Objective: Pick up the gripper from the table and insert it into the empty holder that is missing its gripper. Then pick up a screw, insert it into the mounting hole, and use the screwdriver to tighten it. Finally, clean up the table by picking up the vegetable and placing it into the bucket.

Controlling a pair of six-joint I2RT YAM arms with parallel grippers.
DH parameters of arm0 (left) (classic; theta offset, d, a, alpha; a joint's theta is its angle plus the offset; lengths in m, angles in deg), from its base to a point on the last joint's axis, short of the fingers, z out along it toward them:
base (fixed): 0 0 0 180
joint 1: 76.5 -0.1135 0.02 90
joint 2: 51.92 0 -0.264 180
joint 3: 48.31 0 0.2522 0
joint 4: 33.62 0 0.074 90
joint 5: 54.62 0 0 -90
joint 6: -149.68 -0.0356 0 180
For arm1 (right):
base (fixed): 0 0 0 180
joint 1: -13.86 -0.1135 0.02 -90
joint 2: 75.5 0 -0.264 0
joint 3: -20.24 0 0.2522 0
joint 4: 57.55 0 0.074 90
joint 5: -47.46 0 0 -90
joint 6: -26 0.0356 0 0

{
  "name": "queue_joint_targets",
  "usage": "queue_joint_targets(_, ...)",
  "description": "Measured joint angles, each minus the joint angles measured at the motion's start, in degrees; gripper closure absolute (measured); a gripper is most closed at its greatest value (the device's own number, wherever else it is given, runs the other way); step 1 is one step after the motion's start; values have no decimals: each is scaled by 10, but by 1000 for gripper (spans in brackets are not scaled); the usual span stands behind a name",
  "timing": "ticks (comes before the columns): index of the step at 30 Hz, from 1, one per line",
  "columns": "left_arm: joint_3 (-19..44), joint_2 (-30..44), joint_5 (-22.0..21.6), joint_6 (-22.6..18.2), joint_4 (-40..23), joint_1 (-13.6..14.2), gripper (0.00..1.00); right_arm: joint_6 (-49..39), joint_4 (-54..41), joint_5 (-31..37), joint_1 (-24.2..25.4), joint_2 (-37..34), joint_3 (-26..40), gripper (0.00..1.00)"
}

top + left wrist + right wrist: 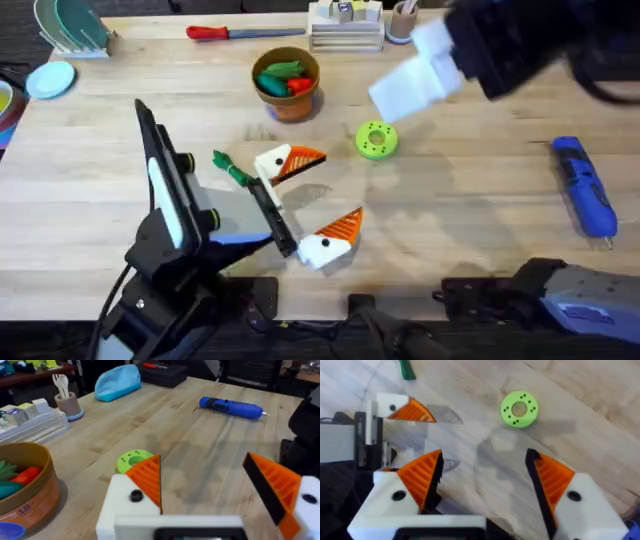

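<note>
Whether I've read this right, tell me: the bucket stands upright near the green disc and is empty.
Not empty. The bucket stands upright near the green disc, but it holds green and red toy pieces, as the overhead view shows.

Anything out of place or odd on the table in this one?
One slim green vegetable lies loose on the table beside the left hand, while other toy vegetables sit in the bucket. Nothing looks spilled or broken.
</note>
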Motion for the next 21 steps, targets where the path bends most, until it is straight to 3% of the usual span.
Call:
queue_joint_targets(6, 0, 0, 0, 0, 1, 0, 8, 3, 82, -47, 33, 123, -204, 7)
queue_joint_targets(11, 0, 0, 0, -1, 9, 0, 8, 8, 110, -97, 42, 225, -327, 7)
queue_joint_targets(16, 0, 0, -3, -2, 24, 0, 8, 22, 102, -125, 42, 337, -391, 7)
queue_joint_targets(21, 0, 0, -15, -2, 25, 0, 6, 27, 92, -154, 42, 419, -403, 7)
